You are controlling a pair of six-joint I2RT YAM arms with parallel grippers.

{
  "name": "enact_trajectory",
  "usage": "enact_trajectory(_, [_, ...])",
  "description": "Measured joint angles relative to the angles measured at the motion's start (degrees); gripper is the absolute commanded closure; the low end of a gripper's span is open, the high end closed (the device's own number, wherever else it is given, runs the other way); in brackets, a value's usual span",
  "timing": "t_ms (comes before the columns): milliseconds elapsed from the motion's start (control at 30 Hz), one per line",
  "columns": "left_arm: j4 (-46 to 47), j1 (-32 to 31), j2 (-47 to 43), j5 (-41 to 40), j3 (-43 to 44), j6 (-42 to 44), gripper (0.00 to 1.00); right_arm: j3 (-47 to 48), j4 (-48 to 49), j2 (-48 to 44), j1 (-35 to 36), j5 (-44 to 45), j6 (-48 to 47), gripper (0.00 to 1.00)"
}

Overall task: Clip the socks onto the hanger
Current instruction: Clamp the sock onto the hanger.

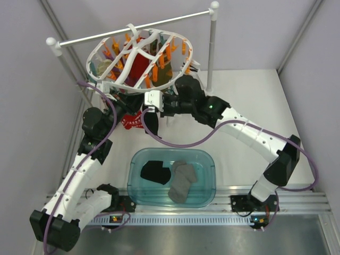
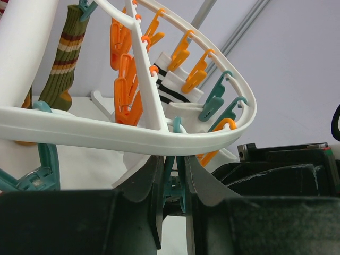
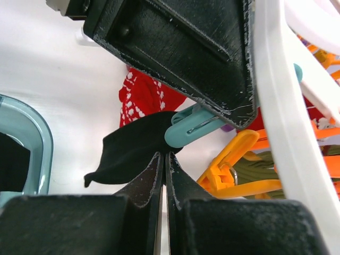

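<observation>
Well, left pincer (image 2: 171, 162) squeezes a teal clip (image 3: 186, 129) (hanger (image 2: 106, 135), six o'clock); right pincer (image 3: 164, 158) should feed its pinched sock (image 3: 133, 151) deeper.

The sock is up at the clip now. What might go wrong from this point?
1. The right fingers pinch only the edge of the black sock, which barely reaches the teal clip. The clip may close on little or no fabric, and the sock would drop.
2. The left fingers squeeze that clip beneath the hanger, which hangs from the rail. A push could swing it out of line.
</observation>
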Motion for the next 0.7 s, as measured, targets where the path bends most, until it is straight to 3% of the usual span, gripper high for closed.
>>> enact_trajectory(700, [2.14,0.04,0.39,0.63,-1.09,-0.09,1.0,-0.44,-0.22,-1.73,-0.2,-5.35,-3.06,1.0])
